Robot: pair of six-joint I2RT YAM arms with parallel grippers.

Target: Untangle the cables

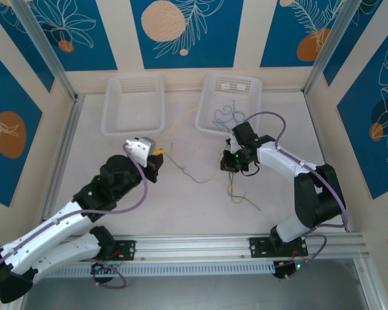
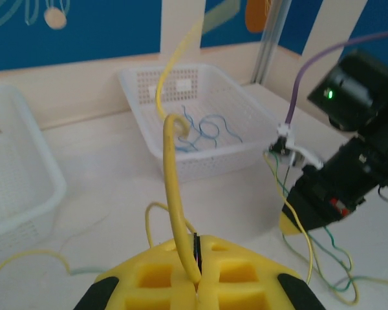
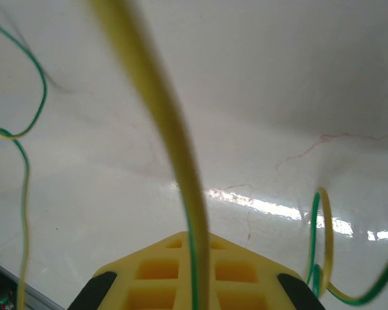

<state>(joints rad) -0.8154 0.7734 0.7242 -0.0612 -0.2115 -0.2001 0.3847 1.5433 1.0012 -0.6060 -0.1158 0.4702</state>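
My left gripper is shut on a yellow cable that rises toward the right basket. In the left wrist view the yellow fingers pinch that yellow cable between them. My right gripper hangs above the table's middle, shut on a yellow-green cable whose loose end trails down onto the table. In the right wrist view that yellow-green cable runs up from the closed gripper. Several blue cables lie in the right basket. A thin pale cable lies on the table between the grippers.
Two white mesh baskets stand at the back: the left basket with nothing in it and the right basket. Aluminium frame posts flank the table. The right arm hangs close by in the left wrist view.
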